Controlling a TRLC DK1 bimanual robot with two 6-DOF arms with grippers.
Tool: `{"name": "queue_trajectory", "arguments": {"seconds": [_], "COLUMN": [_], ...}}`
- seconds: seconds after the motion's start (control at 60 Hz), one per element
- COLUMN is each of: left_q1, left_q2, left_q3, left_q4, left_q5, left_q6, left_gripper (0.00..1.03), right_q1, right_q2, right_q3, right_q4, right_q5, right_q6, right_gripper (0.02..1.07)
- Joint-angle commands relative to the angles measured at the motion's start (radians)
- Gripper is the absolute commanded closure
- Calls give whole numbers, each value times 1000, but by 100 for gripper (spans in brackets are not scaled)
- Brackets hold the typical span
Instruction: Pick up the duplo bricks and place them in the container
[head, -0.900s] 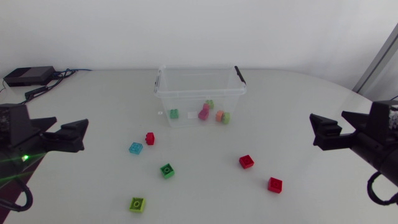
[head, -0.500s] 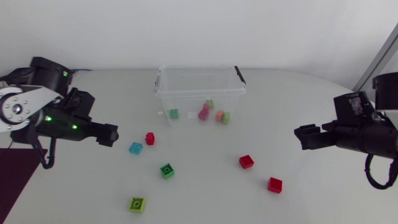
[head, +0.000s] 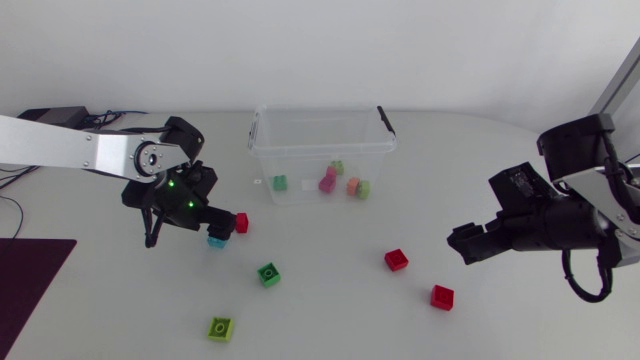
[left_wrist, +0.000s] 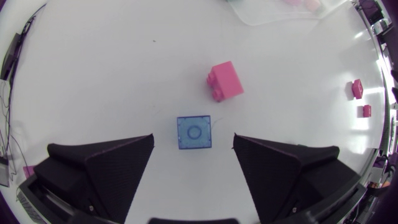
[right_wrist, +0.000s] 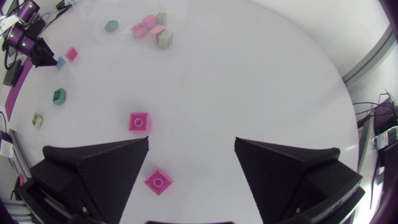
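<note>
Six duplo bricks lie loose on the white table (head: 520, 180) while several more (green, pink and orange among them) sit inside the clear container (head: 265, 160) at its far side. The left arm comes in from the side and hangs its left gripper (left_wrist: 193, 137) directly over the blue brick (left_wrist: 194, 132). Its fingers are spread wide, one to each side of the brick, neither touching it. A red brick (head: 241, 222) rests just beyond the blue one, towards the container. Nearer the front edge are a green brick (head: 268, 273) and, further forward, a lime brick (head: 221, 327).

On the other side the right gripper (right_wrist: 192, 143) is held above the table with its fingers well apart and nothing between them. Two further red bricks lie ahead of and below it: one (head: 396, 260) nearer the table's middle, the other (head: 441, 296) closer to the front edge and to the right arm.
</note>
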Motion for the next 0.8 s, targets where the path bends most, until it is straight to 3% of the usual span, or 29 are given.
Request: {"name": "queue_trajectory", "arguments": {"seconds": [0.0, 0.15, 0.217, 0.317, 0.367, 0.467, 0.567, 0.65, 0.783], "left_q1": [-12, -26, -18, -15, -14, -11, -11, -15, -21], "left_q2": [37, 74, 93, 117, 125, 145, 142, 97, -13], "left_q3": [39, 42, 48, 46, 46, 46, 33, 11, -18], "left_q4": [-5, 26, 35, 40, 48, 51, 55, 55, 41], "left_q5": [5, -5, -4, -5, -4, -4, -15, -30, -30], "left_q6": [-34, -40, -34, -33, -33, -31, -28, -8, 46], "left_gripper": [18, 28, 40, 45, 56, 65, 70, 73, 73], "right_q1": [8, 26, 42, 59, 69, 86, 108, 94, 102], "right_q2": [6, 6, 8, 8, 6, 5, 13, 51, 92], "right_q3": [26, 19, 15, 12, 9, -5, -4, 35, 36], "right_q4": [-16, -22, -25, -31, -33, -30, -51, -168, -215], "right_q5": [-6, -4, 0, 8, 9, 6, 29, -47, -64], "right_q6": [-26, -33, -33, -36, -41, -82, -207, -294, -385], "right_gripper": [7, 7, 7, 7, 7, 7, 7, 7, 9]}}
